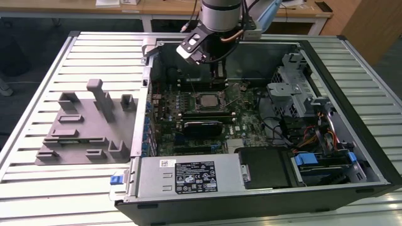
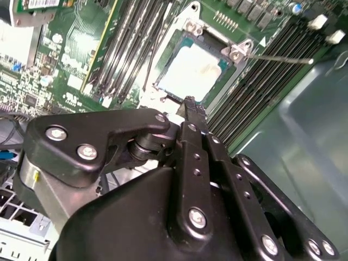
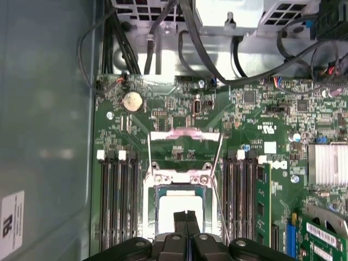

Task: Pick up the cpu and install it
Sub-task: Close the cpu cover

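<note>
The cpu [image 1: 207, 100], a flat square chip with a silver top, lies in the socket on the green motherboard [image 1: 245, 122] inside the open computer case. The socket's metal frame [image 3: 185, 136] stands flipped back, and its thin wire lever [image 2: 277, 58] sticks out to one side. My gripper [image 1: 221, 71] hangs just above the socket. In both wrist views its black fingertips [image 3: 186, 218] are pressed together with nothing between them, right over the near edge of the cpu [image 3: 173, 209] [image 2: 193, 73]. I cannot tell whether the tips touch the chip.
Black memory slots [image 3: 117, 196] flank the socket on both sides. A grey power supply box [image 1: 188, 176] with a white label fills the case's near end, and drive cages [image 1: 295, 94] with cables stand at the exterior view's right. A grey holder block [image 1: 82, 122] sits on the slatted table.
</note>
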Motion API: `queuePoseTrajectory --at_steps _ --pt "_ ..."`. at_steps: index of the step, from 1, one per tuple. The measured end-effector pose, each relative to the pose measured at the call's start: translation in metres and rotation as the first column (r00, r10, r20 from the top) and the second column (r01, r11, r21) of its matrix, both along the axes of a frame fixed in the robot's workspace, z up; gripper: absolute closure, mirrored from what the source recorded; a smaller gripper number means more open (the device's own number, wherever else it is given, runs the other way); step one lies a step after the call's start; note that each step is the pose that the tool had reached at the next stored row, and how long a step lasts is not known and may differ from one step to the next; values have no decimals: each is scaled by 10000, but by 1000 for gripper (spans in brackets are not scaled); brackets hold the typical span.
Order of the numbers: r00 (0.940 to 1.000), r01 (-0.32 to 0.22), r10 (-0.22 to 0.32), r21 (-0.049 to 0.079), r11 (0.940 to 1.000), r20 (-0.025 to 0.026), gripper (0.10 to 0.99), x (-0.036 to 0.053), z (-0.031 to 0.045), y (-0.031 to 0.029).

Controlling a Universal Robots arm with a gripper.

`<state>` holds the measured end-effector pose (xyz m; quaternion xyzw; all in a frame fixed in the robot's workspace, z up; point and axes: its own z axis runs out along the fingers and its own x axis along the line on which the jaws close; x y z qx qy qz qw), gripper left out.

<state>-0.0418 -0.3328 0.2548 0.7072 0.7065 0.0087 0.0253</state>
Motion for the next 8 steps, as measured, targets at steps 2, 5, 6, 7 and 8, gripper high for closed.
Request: queuePoseTrajectory --at_steps 2,5,6,7,8 --pt "10000 1 -1 1 10000 0 980 32 0 0" --pt "10000 0 0 0 10000 0 980 79 0 0" --pt "10000 1 -1 0 10000 0 980 93 0 0" --pt "10000 0 0 0 10000 0 980 107 0 0" --pt "10000 0 0 1 10000 0 980 120 0 0"
